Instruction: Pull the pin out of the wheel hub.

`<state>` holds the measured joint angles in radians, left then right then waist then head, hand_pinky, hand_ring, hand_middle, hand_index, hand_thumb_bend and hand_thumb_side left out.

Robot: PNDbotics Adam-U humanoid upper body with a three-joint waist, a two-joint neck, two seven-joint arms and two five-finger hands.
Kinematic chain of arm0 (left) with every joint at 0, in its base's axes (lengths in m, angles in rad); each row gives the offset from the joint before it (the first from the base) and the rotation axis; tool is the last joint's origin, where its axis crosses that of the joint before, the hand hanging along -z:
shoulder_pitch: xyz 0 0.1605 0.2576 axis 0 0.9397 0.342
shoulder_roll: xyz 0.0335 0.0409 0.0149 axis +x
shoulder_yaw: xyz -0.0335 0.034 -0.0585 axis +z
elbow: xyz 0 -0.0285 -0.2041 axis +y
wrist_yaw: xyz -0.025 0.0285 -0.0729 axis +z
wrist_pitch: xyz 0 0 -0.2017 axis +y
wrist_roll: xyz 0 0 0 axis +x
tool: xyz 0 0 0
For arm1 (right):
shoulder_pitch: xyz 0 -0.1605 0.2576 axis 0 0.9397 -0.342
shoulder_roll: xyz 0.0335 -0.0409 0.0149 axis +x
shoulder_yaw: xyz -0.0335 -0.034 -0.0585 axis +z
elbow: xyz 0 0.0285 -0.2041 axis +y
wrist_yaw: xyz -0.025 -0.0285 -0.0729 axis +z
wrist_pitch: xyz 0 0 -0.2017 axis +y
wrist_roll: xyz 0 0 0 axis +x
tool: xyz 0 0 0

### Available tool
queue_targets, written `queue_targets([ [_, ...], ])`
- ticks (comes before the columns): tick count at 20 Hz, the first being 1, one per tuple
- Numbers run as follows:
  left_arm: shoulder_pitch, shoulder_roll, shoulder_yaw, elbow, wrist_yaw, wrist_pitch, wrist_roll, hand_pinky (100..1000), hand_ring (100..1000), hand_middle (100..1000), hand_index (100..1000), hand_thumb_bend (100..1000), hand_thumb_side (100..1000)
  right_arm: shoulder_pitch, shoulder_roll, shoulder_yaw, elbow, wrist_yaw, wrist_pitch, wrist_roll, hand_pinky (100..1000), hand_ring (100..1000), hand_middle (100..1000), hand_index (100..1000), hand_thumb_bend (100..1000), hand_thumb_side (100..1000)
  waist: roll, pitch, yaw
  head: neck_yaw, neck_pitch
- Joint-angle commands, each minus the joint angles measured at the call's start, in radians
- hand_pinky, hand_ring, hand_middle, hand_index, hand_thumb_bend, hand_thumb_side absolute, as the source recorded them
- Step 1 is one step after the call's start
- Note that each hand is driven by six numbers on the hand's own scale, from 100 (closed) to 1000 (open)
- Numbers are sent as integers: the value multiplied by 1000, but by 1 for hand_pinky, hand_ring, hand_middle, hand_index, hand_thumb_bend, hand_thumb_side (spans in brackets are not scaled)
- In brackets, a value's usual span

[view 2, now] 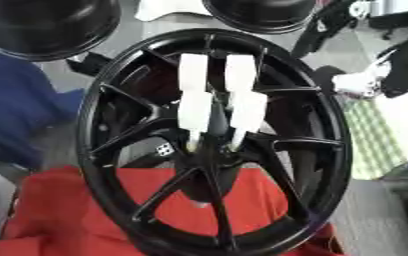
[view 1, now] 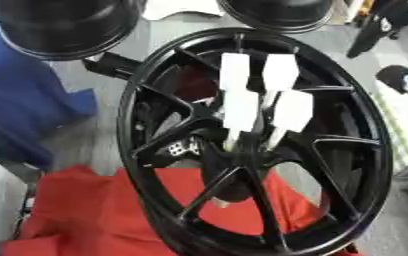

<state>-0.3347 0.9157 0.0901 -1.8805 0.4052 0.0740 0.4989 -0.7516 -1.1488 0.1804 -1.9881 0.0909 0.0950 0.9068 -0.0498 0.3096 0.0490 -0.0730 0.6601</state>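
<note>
Hand state: cannot tell. Four white blocks on stems stand at the wheel hub (view 1: pixel 242 155). Pale stub (view 1: pixel 221 202) under the hub is maybe the pin. Black wheel (view 1: pixel 129 125) leans over red cloth (view 1: pixel 85 210). Step: reach/grasp. Next: close on the pin, pull straight along its axis.

The wheel hub (view 1: pixel 251 145) is showing glossy black all over — rim and spokes alike. White blocks (view 1: pixel 258 95) are standing out at its centre. A red cloth (view 1: pixel 85 210) is lying beneath, blue fabric (view 1: pixel 19 100) at the left — a green-checked patch (view 2: pixel 374 140) at right.
</note>
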Motion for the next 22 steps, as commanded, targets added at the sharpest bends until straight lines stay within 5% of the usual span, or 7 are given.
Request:
queue_targets([
  [1,-13,39,8,-11,0,-1,-3,717,747,807,852,628,680,-29,-16,-12,-12,6,-3,-1,896,848,798,849,100,586,3,-13,0,0,-8],
  [10,-19,39,4,-11,1,0,-8,716,748,807,852,626,680,-59,-4,25,-12,11,40,-67,886,858,813,853,118,522,-2,-13,5,-2,-5],
  [14,-22,38,2,-10,2,1,-9,716,749,808,851,625,681,-72,9,51,-2,-6,64,-99,897,884,834,873,179,417,-5,-14,8,-6,-6],
  [22,-25,37,0,-10,4,2,-11,716,750,808,851,622,682,-110,42,103,55,15,135,-176,902,890,825,868,146,210,-10,-12,14,-9,-6],
])
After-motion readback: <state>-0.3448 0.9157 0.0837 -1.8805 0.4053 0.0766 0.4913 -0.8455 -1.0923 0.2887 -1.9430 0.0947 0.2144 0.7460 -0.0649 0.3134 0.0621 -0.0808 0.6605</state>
